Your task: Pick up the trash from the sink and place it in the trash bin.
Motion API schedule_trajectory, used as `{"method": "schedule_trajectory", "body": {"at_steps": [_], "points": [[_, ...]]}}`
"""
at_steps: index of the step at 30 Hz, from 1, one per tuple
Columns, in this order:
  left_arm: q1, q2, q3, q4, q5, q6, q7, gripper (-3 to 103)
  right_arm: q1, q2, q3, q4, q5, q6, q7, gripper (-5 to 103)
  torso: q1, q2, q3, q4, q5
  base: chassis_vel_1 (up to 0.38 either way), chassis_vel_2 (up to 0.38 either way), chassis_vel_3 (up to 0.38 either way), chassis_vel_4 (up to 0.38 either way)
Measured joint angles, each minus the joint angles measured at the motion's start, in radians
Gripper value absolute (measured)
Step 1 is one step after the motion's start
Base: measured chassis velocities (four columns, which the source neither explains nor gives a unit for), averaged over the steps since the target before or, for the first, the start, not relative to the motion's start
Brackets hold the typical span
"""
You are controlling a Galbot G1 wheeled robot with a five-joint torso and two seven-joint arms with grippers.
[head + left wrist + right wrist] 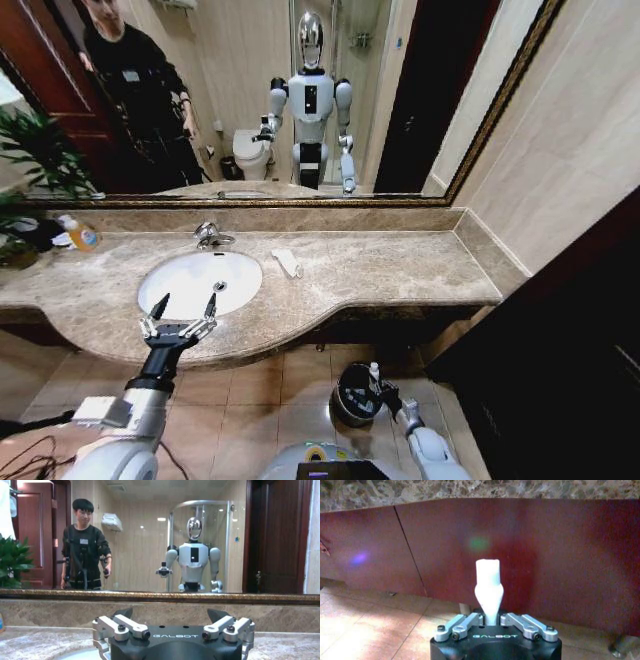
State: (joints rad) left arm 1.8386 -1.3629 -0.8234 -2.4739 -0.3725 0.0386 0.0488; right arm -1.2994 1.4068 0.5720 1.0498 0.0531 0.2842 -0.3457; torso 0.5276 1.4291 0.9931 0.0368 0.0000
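1 white tube (488, 588) clamped in right gripper (491, 619); 1 wrapper (287, 262) on counter

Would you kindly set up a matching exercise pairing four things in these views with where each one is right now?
Things:
1. left gripper
2. white tube
3. white wrapper
4. trash bin

Places:
A. on the floor below the counter
B. lying on the marble counter beside the sink
C. open, over the front edge of the sink
D. clamped in the right gripper

Pairs: 1-C, 2-D, 3-B, 4-A
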Motion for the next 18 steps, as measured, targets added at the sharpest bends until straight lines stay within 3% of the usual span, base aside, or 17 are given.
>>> {"method": "schedule_trajectory", "body": {"at_steps": [3, 8, 9, 12, 14, 15, 17, 18], "points": [[0.0, 0.0, 0.0, 0.0, 0.0, 0.0, 0.0, 100, -0.002, -0.001, 0.0, 0.005, 0.001, 0.0, 0.0, 10, 0.0, 0.0, 0.0, 0.0, 0.0, 0.0, 0.0, 0.0, 0.0], [0.0, 0.0, 0.0, 0.0, 0.0, 0.0, 0.0, 100, -0.006, -0.001, -0.003, 0.002, 0.001, 0.007, 0.01, 30, 0.0, 0.0, 0.0, 0.0, 0.0, 0.0, 0.0, 0.0, 0.0], [0.0, 0.0, 0.0, 0.0, 0.0, 0.0, 0.0, 100, -0.006, -0.001, -0.003, 0.002, 0.001, 0.007, 0.01, 30, 0.0, 0.0, 0.0, 0.0, 0.0, 0.0, 0.0, 0.0, 0.0], [0.0, 0.0, 0.0, 0.0, 0.0, 0.0, 0.0, 100, -0.009, 0.0, -0.004, 0.0, 0.001, 0.011, 0.012, 46, 0.0, 0.0, 0.0, 0.0, 0.0, 0.0, 0.0, 0.0, 0.0], [0.0, 0.0, 0.0, 0.0, 0.0, 0.0, 0.0, 100, -0.01, -0.001, -0.004, 0.0, 0.001, 0.011, 0.012, 46, 0.0, 0.0, 0.0, 0.0, 0.0, 0.0, 0.0, 0.0, 0.0], [0.0, 0.0, 0.0, 0.0, 0.0, 0.0, 0.0, 100, -0.013, -0.003, -0.006, 0.008, 0.001, 0.011, 0.012, 62, 0.0, 0.0, 0.0, 0.0, 0.0, 0.0, 0.0, 0.0, 0.0], [0.0, 0.0, 0.0, 0.0, 0.0, 0.0, 0.0, 100, -0.016, -0.004, -0.008, 0.014, 0.001, 0.01, 0.012, 73, 0.0, 0.0, 0.0, 0.0, 0.0, 0.0, 0.0, 0.0, 0.0], [0.0, 0.0, 0.0, 0.0, 0.0, 0.0, 0.0, 100, -0.016, -0.004, -0.008, 0.014, 0.001, 0.01, 0.012, 73, 0.0, 0.0, 0.0, 0.0, 0.0, 0.0, 0.0, 0.0, 0.0]]}}
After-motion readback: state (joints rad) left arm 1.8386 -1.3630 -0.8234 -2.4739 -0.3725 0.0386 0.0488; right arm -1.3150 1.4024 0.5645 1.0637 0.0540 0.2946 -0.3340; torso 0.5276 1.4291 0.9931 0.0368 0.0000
